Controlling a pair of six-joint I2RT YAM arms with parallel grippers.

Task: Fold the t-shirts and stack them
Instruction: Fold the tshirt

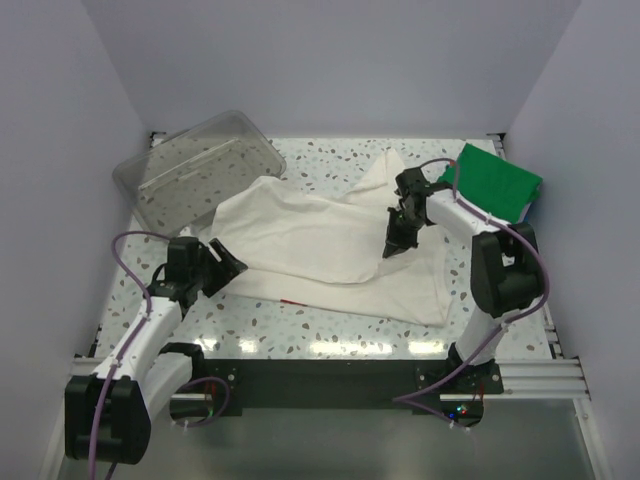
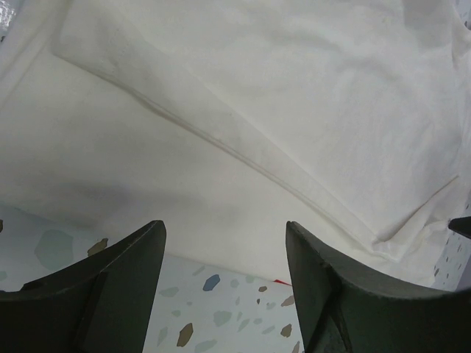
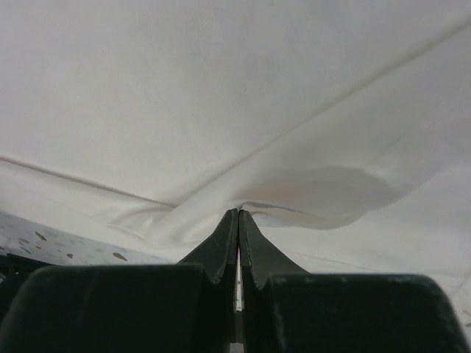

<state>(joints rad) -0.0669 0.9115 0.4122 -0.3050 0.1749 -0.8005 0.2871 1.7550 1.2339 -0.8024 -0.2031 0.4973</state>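
Right pincer (image 3: 238, 215) pinches one cream t-shirt (image 3: 221, 88); one green t-shirt (image 1: 495, 182) lies folded.

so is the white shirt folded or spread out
Mostly spread out: the cream-white shirt lies loose and wrinkled across the table, not a neat fold. The right hand is shut, pinching it.
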